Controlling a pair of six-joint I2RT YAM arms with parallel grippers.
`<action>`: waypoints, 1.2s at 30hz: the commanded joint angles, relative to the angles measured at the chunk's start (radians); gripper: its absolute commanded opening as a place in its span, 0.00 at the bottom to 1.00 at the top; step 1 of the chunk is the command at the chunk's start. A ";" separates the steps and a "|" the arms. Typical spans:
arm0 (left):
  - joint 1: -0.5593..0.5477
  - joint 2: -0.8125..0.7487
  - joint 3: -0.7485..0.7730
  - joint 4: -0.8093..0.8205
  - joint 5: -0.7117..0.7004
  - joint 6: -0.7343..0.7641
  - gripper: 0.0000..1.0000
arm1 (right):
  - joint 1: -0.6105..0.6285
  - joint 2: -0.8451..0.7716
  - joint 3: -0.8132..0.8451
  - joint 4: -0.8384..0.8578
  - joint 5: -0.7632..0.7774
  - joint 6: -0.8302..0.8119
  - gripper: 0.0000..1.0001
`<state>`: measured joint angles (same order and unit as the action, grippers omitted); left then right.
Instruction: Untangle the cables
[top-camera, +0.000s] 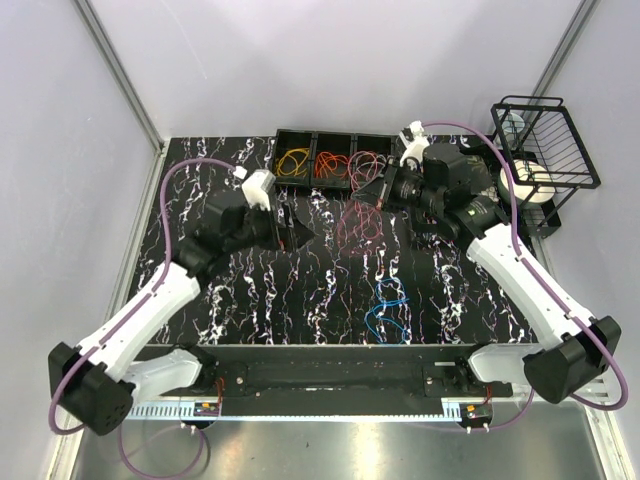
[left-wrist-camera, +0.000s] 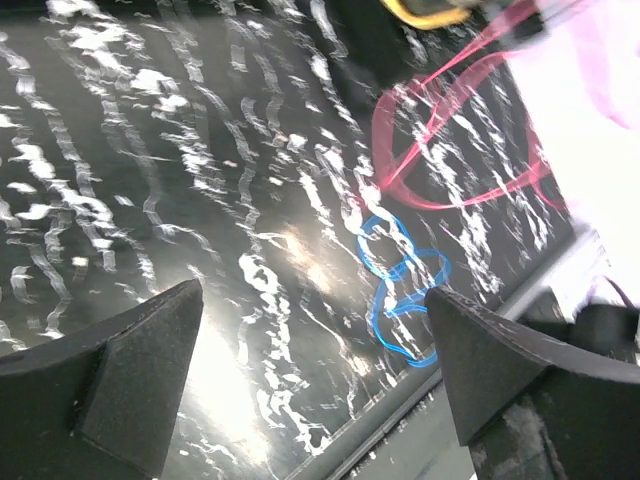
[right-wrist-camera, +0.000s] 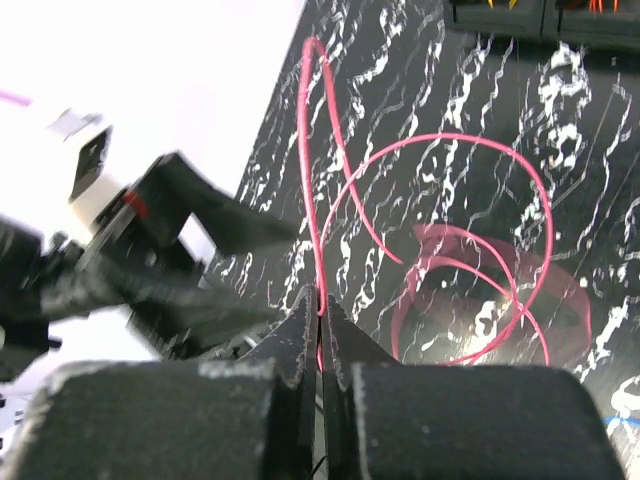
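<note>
LOOSE END – The right gripper (right-wrist-camera: 320, 310) pinches a pink cable (right-wrist-camera: 440, 137) between its closed fingertips above the black marbled table (top-camera: 250, 300), the wire's loops crossing one another below the grip. The left gripper (left-wrist-camera: 312, 300) hangs just beside it to the left, jaws spread wide and holding nothing. The blue cables (left-wrist-camera: 400, 272) lie in a small knot near the table's front edge, well apart from the pink. Yellow, orange and pink cables sit in the compartments of the tray (top-camera: 312, 135) at the far edge.

The risk appears to lie in the crossings: if more than one pink loop is caught there – the blur does not let it be told – a pull could tighten the tangle or drag a second loop along. The grip is on a thin wire at the very fingertips, so a sharp tug could let it slip. The open left fingers could also snag a loop if they close in carelessly.
</note>
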<state>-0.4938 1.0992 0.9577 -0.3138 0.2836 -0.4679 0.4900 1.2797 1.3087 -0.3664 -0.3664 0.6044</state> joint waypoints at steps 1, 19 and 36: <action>-0.071 -0.082 -0.036 0.174 0.000 0.024 0.99 | 0.005 -0.014 0.004 -0.037 -0.026 0.038 0.00; -0.272 0.040 0.081 0.341 -0.110 -0.008 0.96 | 0.007 -0.062 -0.017 -0.036 -0.039 0.066 0.00; -0.368 0.212 0.188 0.430 -0.201 -0.034 0.68 | 0.007 -0.095 -0.019 -0.037 -0.052 0.074 0.00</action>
<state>-0.8455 1.2892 1.0920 0.0364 0.1272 -0.4988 0.4908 1.2266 1.2861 -0.4171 -0.3885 0.6716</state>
